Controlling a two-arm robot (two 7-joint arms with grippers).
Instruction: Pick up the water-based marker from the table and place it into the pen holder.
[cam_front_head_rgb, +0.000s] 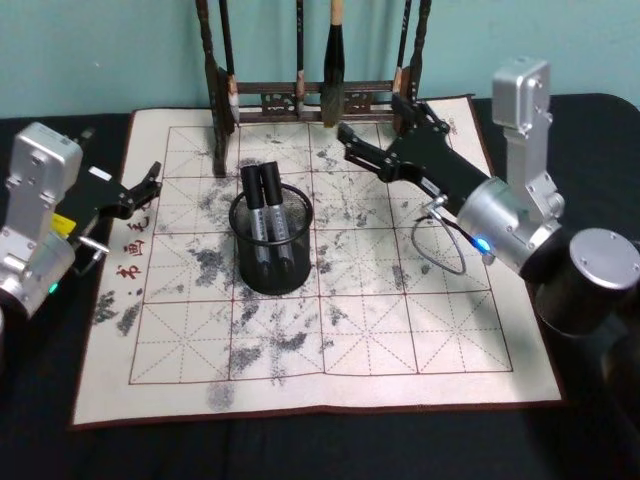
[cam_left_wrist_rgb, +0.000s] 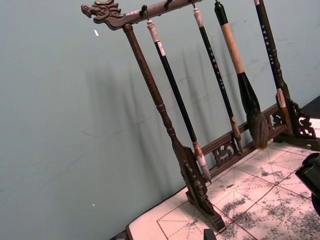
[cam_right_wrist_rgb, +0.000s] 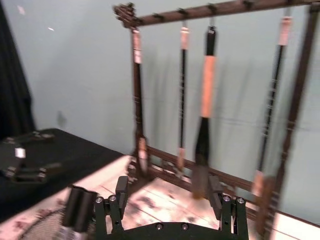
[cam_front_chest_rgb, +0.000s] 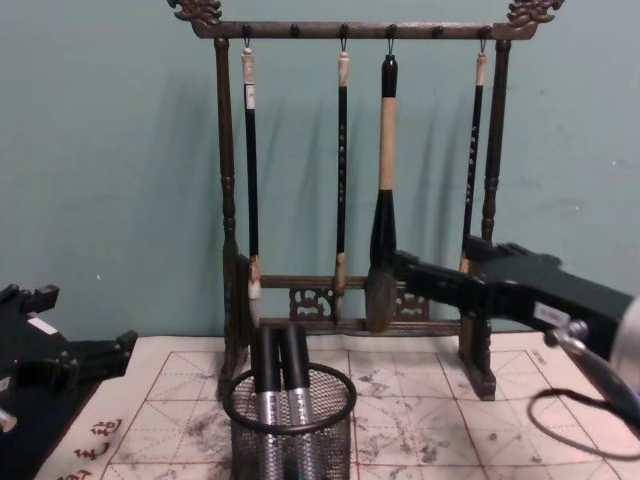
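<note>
Since both markers (cam_front_head_rgb: 265, 215) stand in the pen holder (cam_front_head_rgb: 272, 262) — light, stiff, slick-barrelled — your right gripper (cam_front_head_rgb: 347, 139) hangs open, empty — left gripper (cam_front_head_rgb: 148, 186) likewise.

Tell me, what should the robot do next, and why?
Probably pull the right gripper back toward its side. Two markers stand in the pen holder, none lies on the mat, and its fingers are open and empty by the brush rack.
</note>
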